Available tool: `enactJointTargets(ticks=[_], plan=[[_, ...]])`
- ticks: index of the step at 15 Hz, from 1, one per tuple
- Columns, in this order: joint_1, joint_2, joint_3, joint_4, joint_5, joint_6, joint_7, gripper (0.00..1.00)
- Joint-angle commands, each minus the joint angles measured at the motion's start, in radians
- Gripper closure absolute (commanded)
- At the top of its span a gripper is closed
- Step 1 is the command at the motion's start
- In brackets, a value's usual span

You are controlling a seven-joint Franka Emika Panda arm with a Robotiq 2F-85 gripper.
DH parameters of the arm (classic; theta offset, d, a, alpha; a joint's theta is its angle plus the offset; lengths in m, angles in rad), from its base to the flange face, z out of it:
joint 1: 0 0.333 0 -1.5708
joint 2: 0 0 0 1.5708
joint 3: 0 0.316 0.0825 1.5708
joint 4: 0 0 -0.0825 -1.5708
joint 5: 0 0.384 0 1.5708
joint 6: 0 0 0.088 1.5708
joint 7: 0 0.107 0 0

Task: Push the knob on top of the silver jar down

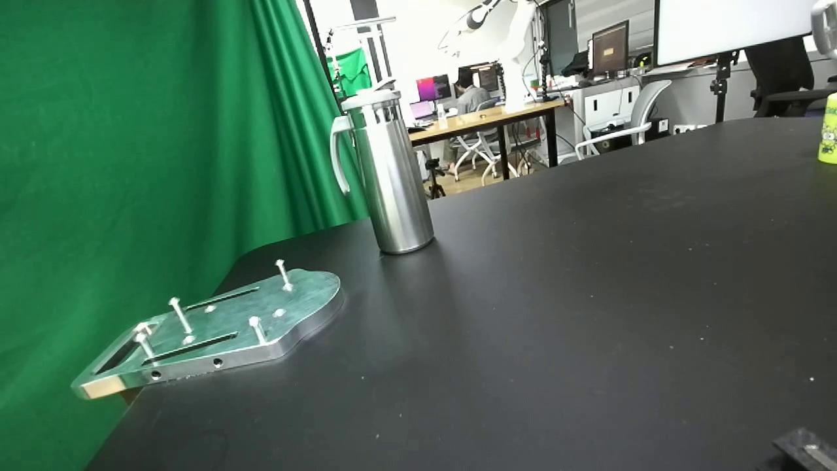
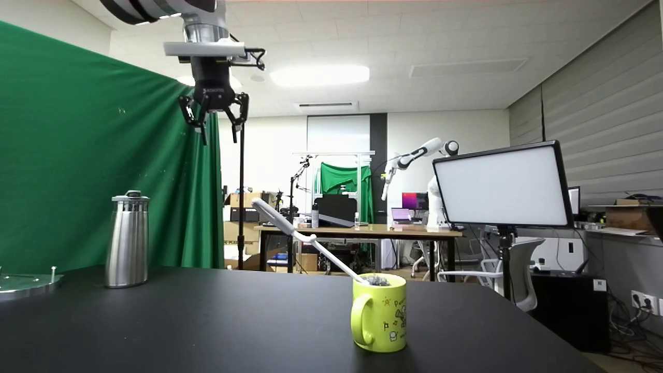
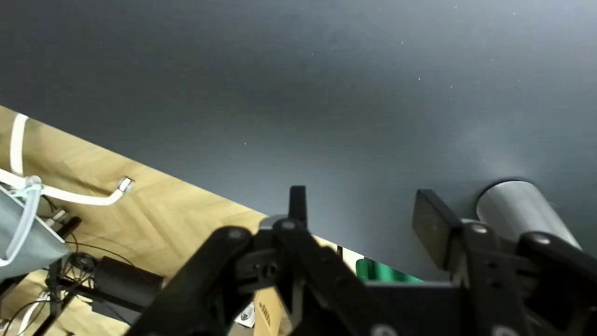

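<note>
- One jar (image 2: 127, 248) upright on bench (image 2: 233, 326), knob (image 2: 133, 193) on top.
- Tool (image 2: 219, 139) high above bench, jaws parted.
- Mug (image 2: 383, 318) well apart from jar.

Shows silver on the jar (image 2: 127, 248), light grey on its handle (image 1: 336, 154), grey on its knob (image 2: 133, 194). Runs mostly black with grey bolt heads on the gripper (image 2: 219, 136). Reads lime on the mug (image 2: 386, 316), printed with multicoloured cartoon motifs. Goes black with pale specks on the tabletop (image 1: 556, 314), solid green on the curtain (image 1: 131, 144), green-tinted silver on the plate (image 1: 307, 288), grey-and-white on the stick (image 2: 277, 217).
</note>
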Motion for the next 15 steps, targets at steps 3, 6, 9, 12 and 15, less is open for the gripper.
enactJointTargets(ticks=[3, 6, 9, 12, 15], plan=[[0.038, 0.256, 0.078, 0.361, 0.083, -0.266, -0.063, 0.81], [0.047, 0.380, 0.129, 0.530, 0.059, -0.388, -0.040, 0.99], [0.039, 0.367, 0.155, 0.497, 0.053, -0.374, -0.038, 0.97], [0.045, 0.441, 0.168, 0.594, 0.047, -0.424, -0.037, 0.99], [0.044, 0.450, 0.168, 0.608, 0.047, -0.429, -0.037, 0.99]])
